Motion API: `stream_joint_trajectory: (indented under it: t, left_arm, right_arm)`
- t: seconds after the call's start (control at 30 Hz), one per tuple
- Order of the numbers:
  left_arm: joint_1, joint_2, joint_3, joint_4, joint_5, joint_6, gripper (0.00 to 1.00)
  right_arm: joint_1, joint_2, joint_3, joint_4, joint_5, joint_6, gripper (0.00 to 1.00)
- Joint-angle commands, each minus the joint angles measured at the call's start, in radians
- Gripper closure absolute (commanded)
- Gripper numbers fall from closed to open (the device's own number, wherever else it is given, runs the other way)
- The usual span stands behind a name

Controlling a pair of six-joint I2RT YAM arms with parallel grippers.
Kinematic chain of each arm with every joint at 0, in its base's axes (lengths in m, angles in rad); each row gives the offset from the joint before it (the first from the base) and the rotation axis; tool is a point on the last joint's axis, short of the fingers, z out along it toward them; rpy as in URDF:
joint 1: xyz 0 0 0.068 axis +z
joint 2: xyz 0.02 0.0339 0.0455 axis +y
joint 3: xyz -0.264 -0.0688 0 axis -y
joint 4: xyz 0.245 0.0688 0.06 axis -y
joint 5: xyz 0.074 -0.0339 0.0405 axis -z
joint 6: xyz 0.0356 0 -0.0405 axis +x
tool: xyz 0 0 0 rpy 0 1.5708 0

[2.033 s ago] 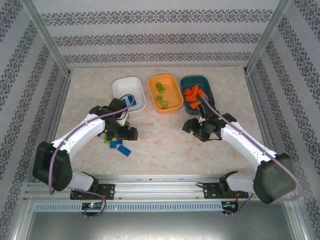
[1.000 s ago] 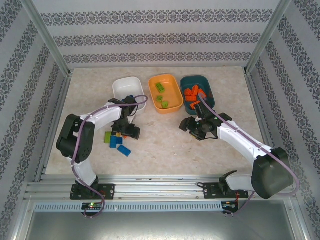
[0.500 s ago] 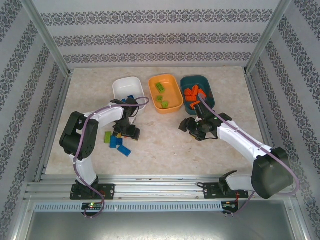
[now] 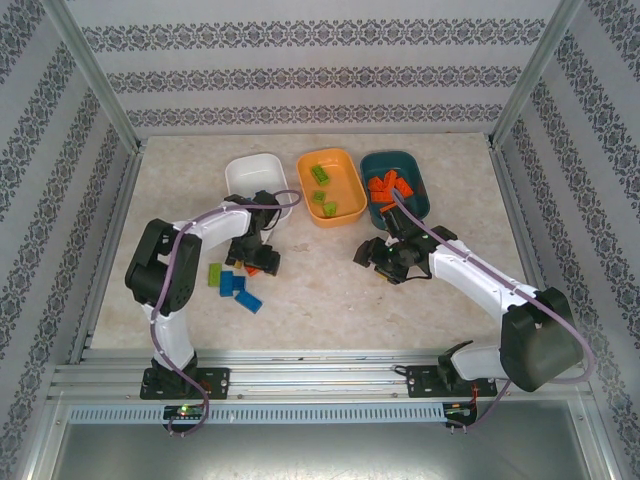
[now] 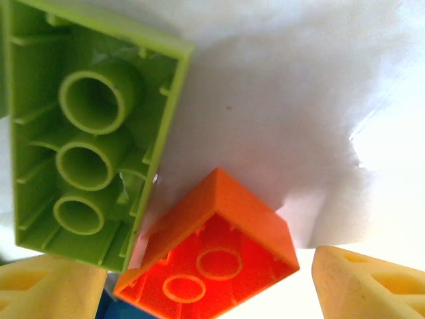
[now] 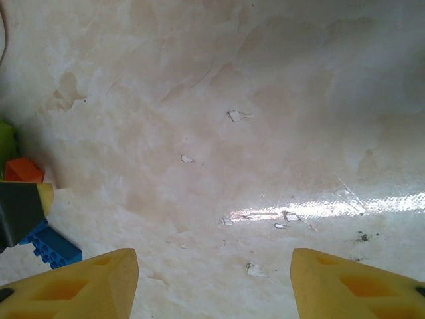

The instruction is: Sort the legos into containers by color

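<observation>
Seen from the top, my left gripper [image 4: 248,258] hovers low over a loose pile of legos in front of the white dish [image 4: 250,170]. In the left wrist view it [image 5: 212,292] is open, its yellow fingertips [image 5: 372,286] either side of an upturned orange brick [image 5: 212,259], with a gap on the right. An upturned lime green brick [image 5: 86,133] lies just beyond. My right gripper [image 4: 385,262] stands open over bare table [image 6: 212,166], near the dark teal dish [image 4: 412,170] of orange bricks [image 4: 385,185]. The orange dish [image 4: 345,165] holds green bricks [image 4: 320,175].
A green brick [image 4: 215,274] and three blue bricks [image 4: 232,284] [image 4: 250,301] lie loose left of and nearer than the left gripper. The right wrist view catches a blue brick [image 6: 53,247] and the orange brick [image 6: 23,171] at its left edge. Metal frame posts and patterned walls bound the table.
The left arm's elbow has swung inward over the table while its gripper stayed over the pile, and the orange brick now shows beside it. The right gripper has drifted slightly left.
</observation>
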Motion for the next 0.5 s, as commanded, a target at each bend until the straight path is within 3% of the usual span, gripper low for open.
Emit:
stream_joint_trajectory:
  t: [0.0, 0.17, 0.47]
  left_arm:
    - [-0.025, 0.028, 0.025, 0.01, 0.03, -0.008, 0.2]
    - [-0.066, 0.015, 0.001, 0.027, 0.054, -0.057, 0.23]
    - [-0.099, -0.042, -0.125, 0.097, 0.09, -0.131, 0.43]
  right_arm:
    - [0.009, -0.012, 0.026, -0.01, -0.009, 0.009, 0.38]
    - [0.01, -0.007, 0.027, -0.007, -0.009, 0.008, 0.38]
    - [0.03, 0.024, 0.037, 0.02, -0.012, 0.016, 0.38]
